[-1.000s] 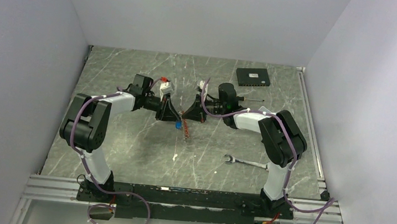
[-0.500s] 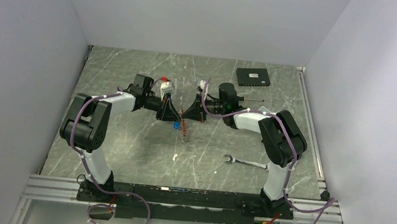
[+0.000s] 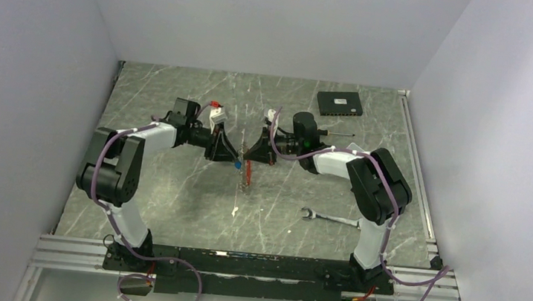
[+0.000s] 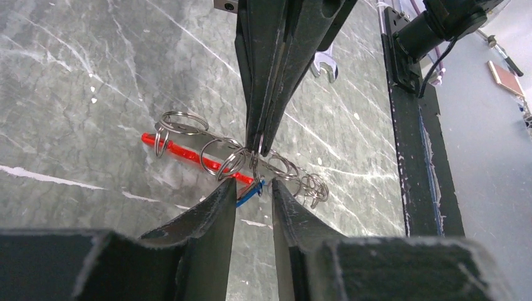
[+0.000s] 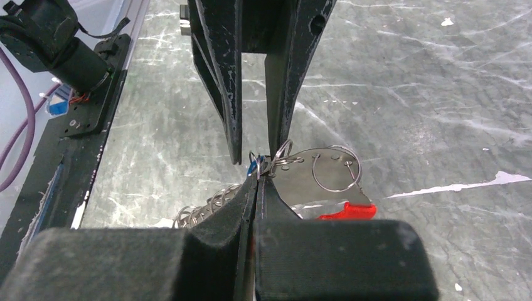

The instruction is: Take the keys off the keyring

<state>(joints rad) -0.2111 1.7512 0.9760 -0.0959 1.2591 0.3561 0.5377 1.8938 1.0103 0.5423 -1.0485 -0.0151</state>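
Keyring (image 4: 219, 160) is held mid-table, pinched tight in the right gripper (image 5: 256, 182). Left gripper (image 4: 253, 184) sits slightly open around the blue key (image 4: 250, 192), so I'd guess next is clamping it and working it off.

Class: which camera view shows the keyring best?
Left wrist: the keyring shows nearly whole, its linked rings and red tag. Right wrist shows few rings and the tag's end past its own fingers. Top external shows a tiny red streak.

2 arms (image 3: 160, 134), white shells w/ black joints, purple cables (image 3: 100, 174), black tapered fingers (image 4: 207, 216), scuffed edges
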